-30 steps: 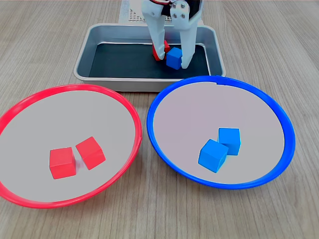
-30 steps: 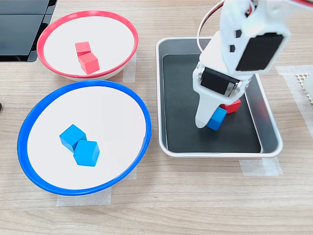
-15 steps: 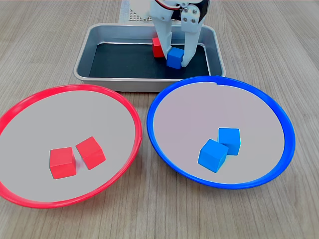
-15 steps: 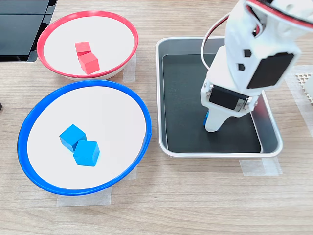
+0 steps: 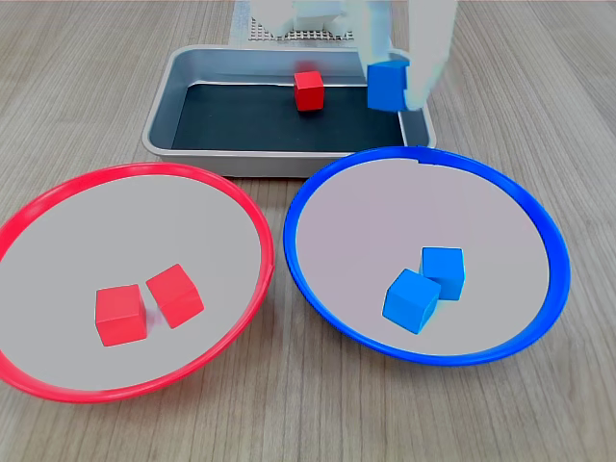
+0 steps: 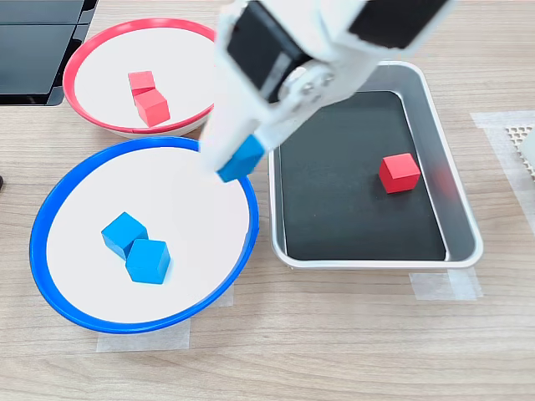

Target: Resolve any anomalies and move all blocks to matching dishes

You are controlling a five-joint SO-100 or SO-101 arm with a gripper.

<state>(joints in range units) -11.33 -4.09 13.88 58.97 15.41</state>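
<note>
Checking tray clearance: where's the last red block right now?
The red block lies alone on the dark liner of the metal tray, toward the second exterior view's right; in the first exterior view it sits at the tray's far middle, left of the blue block held in the pincer.

The white arm reaches down at a slant, its gripper (image 6: 238,160) raised and clamped on a blue block (image 6: 242,159) between its fingertips.

White plastic arm with black motor blocks

The arm (image 6: 334,33) is white moulded plastic, carrying rectangular black servo housings set into its shell. Its gripper (image 6: 238,154) has long, tapering white fingers (image 6: 219,142); in the first exterior view it shows only as a pale motion blur.
</note>
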